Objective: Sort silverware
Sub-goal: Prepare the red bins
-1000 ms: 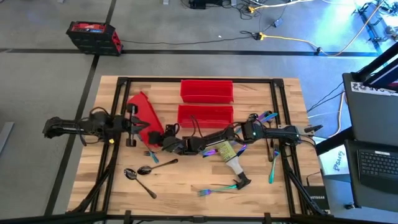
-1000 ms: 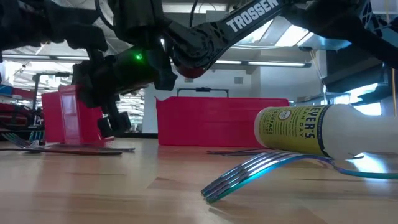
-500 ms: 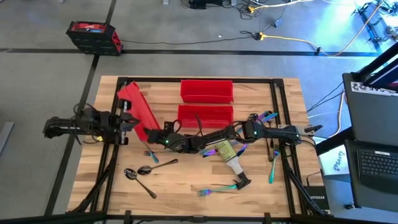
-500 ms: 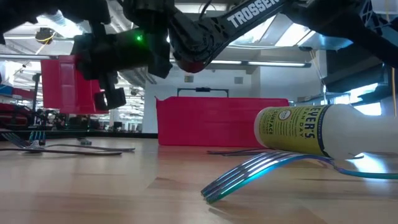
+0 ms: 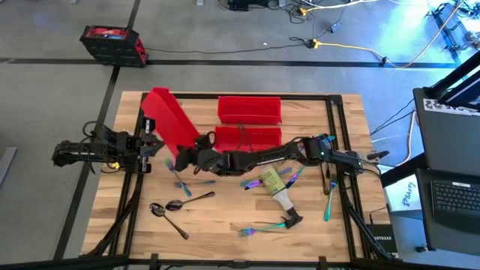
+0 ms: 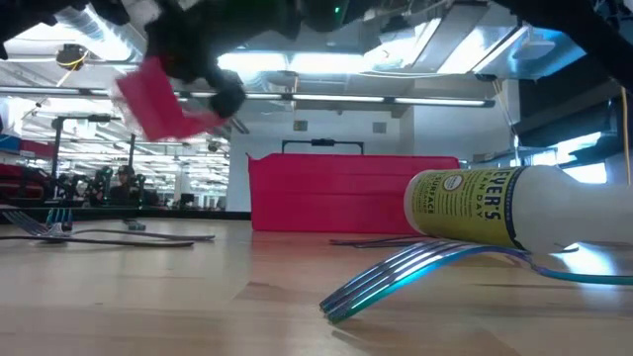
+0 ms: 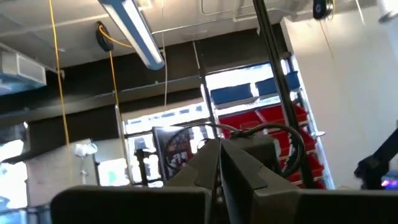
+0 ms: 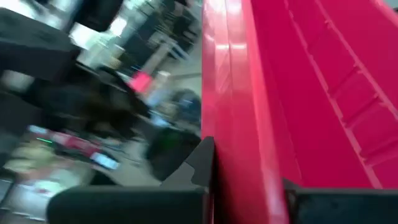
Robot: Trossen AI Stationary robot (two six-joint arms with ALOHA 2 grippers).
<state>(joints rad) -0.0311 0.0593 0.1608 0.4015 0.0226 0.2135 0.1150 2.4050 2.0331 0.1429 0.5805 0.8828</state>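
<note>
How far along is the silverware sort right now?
Done: nothing that shows; I see no silverware in the two red bins resting on the table. In hand: the right gripper is shut on a third red bin, tilted above the table; the left gripper is shut and empty. Left: forks and spoons lie loose around the spray bottle.

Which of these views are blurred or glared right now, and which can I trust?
High view: sharp and evenly lit, trust it. Low view: the lifted red bin is motion-smeared against bright ceiling lights; the spray bottle and near fork are crisp. Right wrist view: background streaked, bin wall fills it. Left wrist view: soft, backlit by windows.
</note>
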